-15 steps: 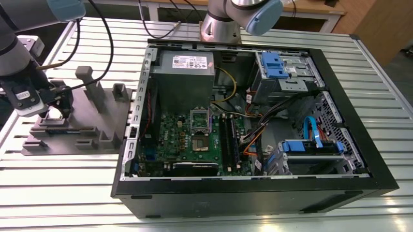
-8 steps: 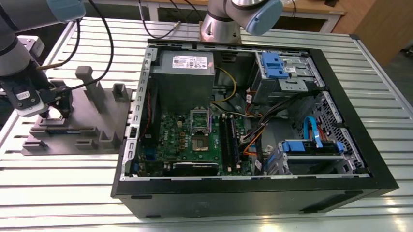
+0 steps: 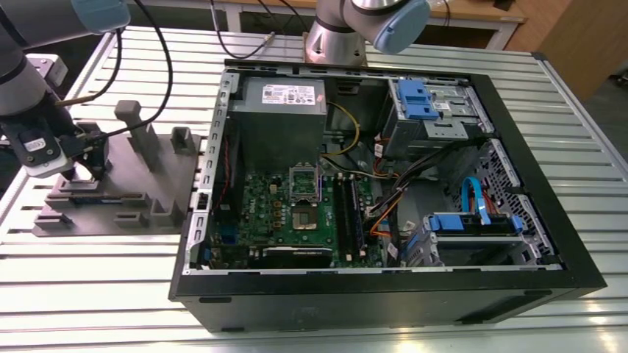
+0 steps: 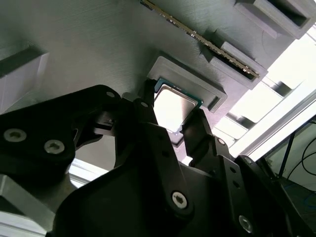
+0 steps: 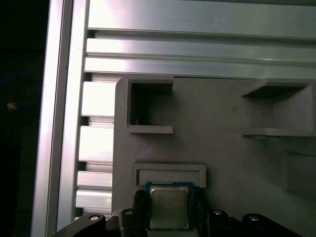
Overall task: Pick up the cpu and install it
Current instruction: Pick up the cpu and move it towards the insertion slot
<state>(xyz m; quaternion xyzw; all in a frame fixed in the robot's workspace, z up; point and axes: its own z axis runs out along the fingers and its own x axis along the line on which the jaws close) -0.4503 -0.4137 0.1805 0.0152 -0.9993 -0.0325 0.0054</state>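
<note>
Grey plastic tray (image 3: 128, 193) rests on the slatted aluminium tabletop (image 3: 88, 294), to the exterior view's left of the open computer case (image 3: 393, 309). In that view the pincer (image 3: 82, 170) hides the tray recess beneath it. In both wrist views the cpu (image 5: 169, 207) lies in this recess, partly covered by the pincer body, with the pincer closed narrowly against two opposite edges. The arm (image 3: 20, 81) descends steeply onto the tray.

The arm (image 3: 25, 73) comes in at 10 o'clock in the exterior view, its wrist bent so the gripper (image 3: 87, 168) points toward 6 o'clock. In both wrist views its black fingers (image 5: 141, 205) press opposite edges of the cpu (image 5: 169, 207).
</note>
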